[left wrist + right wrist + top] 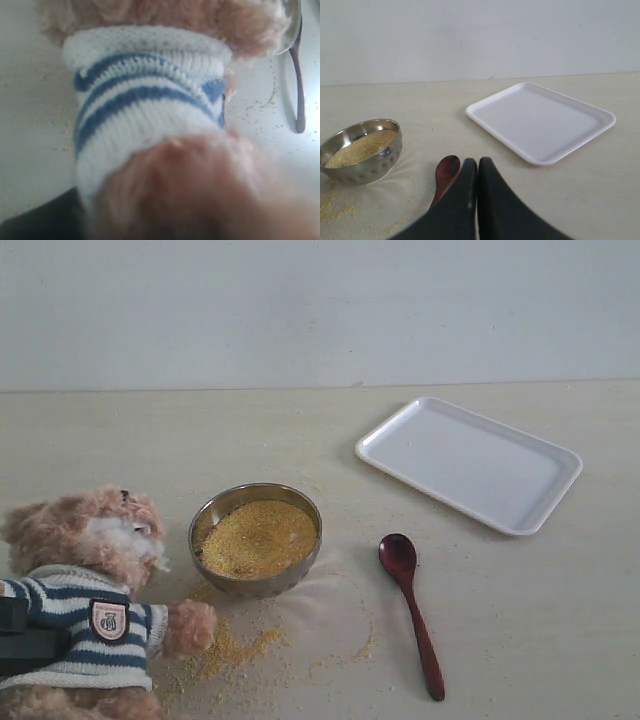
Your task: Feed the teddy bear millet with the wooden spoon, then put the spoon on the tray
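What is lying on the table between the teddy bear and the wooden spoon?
The steel bowl of millet stands between the teddy bear and the wooden spoon, with spilled grains near it; the exterior view shows this.

Table layout: bear and bowl to the left, spoon in the middle, tray to the right

The teddy bear point(85, 590) is held by the left gripper over the front left corner of the table point(560, 620), leaning toward the bowl point(212, 512) that stands just to its right; one paw reaches to the bowl's front side. Millet point(258, 538) lies heaped in the bowl, and more is scattered on the table before it, around the paw. The wooden spoon point(412, 610) lies on the table right of the bowl, clear of it – scoop end toward the back, handle toward the front edge. The tray point(470, 465) lies behind the spoon, near the right edge, set askew to the table's edges and apart from the rest.
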You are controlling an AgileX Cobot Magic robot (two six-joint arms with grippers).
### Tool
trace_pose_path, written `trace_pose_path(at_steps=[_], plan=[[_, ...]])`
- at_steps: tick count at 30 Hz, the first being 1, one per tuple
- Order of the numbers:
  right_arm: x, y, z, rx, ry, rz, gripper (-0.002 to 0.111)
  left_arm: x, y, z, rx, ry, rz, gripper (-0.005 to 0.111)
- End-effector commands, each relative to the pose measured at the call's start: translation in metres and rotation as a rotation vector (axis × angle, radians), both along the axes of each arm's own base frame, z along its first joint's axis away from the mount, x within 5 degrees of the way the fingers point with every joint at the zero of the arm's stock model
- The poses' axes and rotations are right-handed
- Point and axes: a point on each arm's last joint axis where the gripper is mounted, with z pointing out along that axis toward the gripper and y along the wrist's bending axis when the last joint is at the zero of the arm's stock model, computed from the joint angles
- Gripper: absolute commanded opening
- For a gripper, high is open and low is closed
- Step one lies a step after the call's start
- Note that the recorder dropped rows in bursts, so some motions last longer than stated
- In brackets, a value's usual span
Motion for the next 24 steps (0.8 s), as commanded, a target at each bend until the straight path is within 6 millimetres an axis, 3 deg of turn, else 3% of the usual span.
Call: trace_pose_path(at_steps=[1, 5, 24], plan=[[0.0, 0.0, 0.001, 0.001, -0.01, -0.003, 0.0, -0.001, -0.004, 0.005, -0.057, -0.038, -0.05, 0.005], [0.0, 0.0, 0.001, 0.001, -0.01, -0.003, 0.0, 0.001, -0.01, 0.011, -0.148, -0.092, -0.081, 0.005], [0.0, 0.0, 0.001, 0.0, -0.008, -0.003, 0.0, -0.012, -0.023, 0.017, -0.262, -0.057, -0.256, 0.005]])
